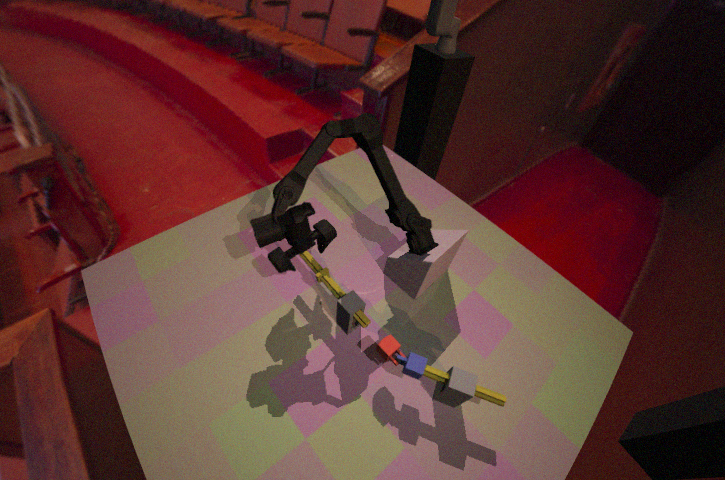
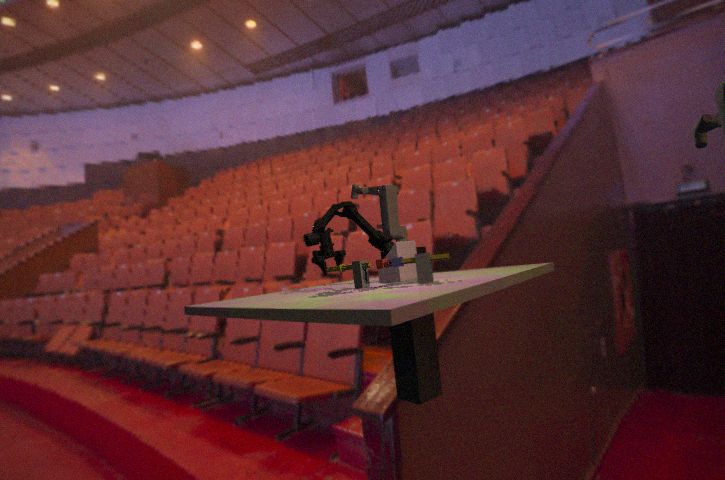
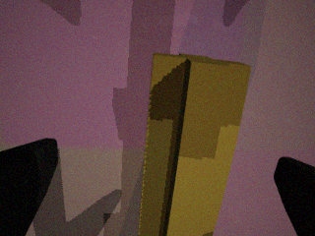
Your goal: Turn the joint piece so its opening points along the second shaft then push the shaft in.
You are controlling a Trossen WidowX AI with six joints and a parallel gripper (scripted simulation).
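The second shaft (image 1: 333, 284) (image 3: 204, 187) is yellow with a collar partway along. It runs through the second grey block (image 1: 345, 315) (image 2: 360, 275), its inner end short of the red joint piece (image 1: 389, 344) (image 2: 380, 263). The red piece is hinged to a blue part (image 1: 415, 365) on the first shaft (image 1: 490, 395) (image 2: 441, 256), in the other grey block (image 1: 460, 386) (image 2: 424, 269). Its opening faces roughly the second shaft; exact alignment is too small to tell. My gripper (image 1: 304, 247) (image 3: 171, 160) is open at the second shaft's outer end, fingers on either side, holding nothing.
The table (image 1: 176, 396) (image 2: 289, 313) carries both blocks. A pale wedge-shaped pedestal (image 1: 414, 271) under the arm's base stands beside the shafts. A dark post (image 1: 431, 107) stands behind the table's back corner.
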